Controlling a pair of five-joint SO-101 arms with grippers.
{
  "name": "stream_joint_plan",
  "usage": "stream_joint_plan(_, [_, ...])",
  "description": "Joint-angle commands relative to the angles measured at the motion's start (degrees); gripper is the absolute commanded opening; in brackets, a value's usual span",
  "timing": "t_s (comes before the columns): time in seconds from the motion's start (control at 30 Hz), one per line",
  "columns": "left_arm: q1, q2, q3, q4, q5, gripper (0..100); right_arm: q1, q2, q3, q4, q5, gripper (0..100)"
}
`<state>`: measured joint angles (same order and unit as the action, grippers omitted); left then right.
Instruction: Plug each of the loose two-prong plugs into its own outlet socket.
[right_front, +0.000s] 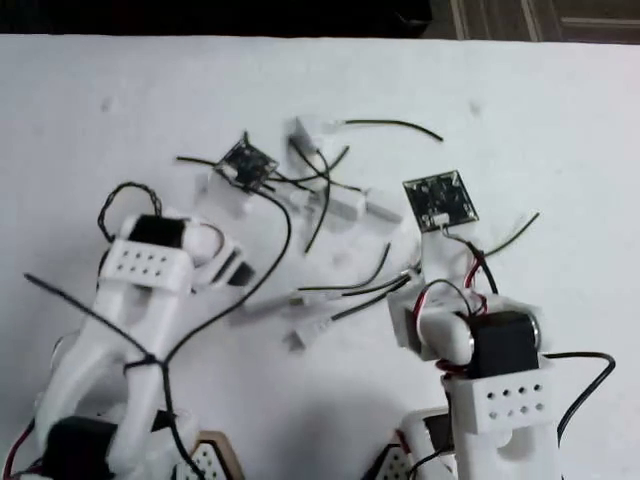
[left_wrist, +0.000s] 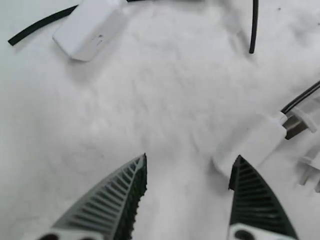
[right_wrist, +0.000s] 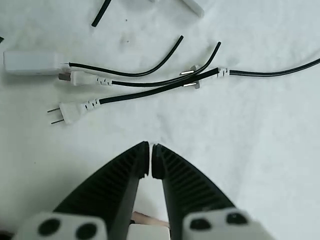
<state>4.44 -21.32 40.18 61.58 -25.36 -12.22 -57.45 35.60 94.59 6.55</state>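
Two-prong plug (right_wrist: 75, 111), white, ribbed, black-corded

In the high view the plugs (right_front: 308, 331), well away from the table's (right_front: 560, 100) far edge, are blurry, and their prongs are too small to see. In the left wrist view a white block (left_wrist: 90, 27) is cut by the picture's edge. A white piece (left_wrist: 252, 145) hides partly behind a left gripper (left_wrist: 190, 165) finger (left_wrist: 255, 200). In the right wrist view a black cord (right_wrist: 280, 72) runs off the edge.
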Motion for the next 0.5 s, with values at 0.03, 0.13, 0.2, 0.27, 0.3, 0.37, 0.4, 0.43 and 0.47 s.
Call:
stream_joint_plan(0.03, [1.1,3.6,-2.3,-3.9,-0.6,28,0.7,0.4,-0.4,-1.0,-0.6,2.1])
stream_joint_plan(0.13, [1.5,6.9,-2.1,-4.7,-0.7,28,0.7,0.4,-0.4,-0.9,-0.6,2.1])
stream_joint_plan(0.2, [2.9,8.9,-2.1,-4.7,-0.8,27,0.7,0.4,-0.4,-0.8,-0.6,2.1])
stream_joint_plan(0.27, [4.4,10.4,-2.0,-4.3,-0.6,27,0.7,0.4,-0.4,-0.7,-0.6,2.1])
stream_joint_plan(0.3, [5.2,10.9,-1.7,-4.3,-0.4,27,0.7,0.4,-0.4,-0.7,-0.6,2.1])
stream_joint_plan(0.37, [7.3,11.1,0.1,-4.3,-0.5,27,0.7,0.4,-0.4,-0.7,-0.6,2.1])
stream_joint_plan(0.4, [8.5,10.9,1.3,-4.3,-0.5,27,0.7,0.4,-0.4,-0.7,-0.6,2.1])
stream_joint_plan(0.43, [9.8,10.5,2.6,-4.3,-0.5,27,0.7,0.4,-0.4,-0.7,-0.6,2.1])
stream_joint_plan(0.47, [10.9,9.8,3.9,-4.3,-0.4,27,0.7,0.4,-0.4,-0.7,-0.6,2.1])
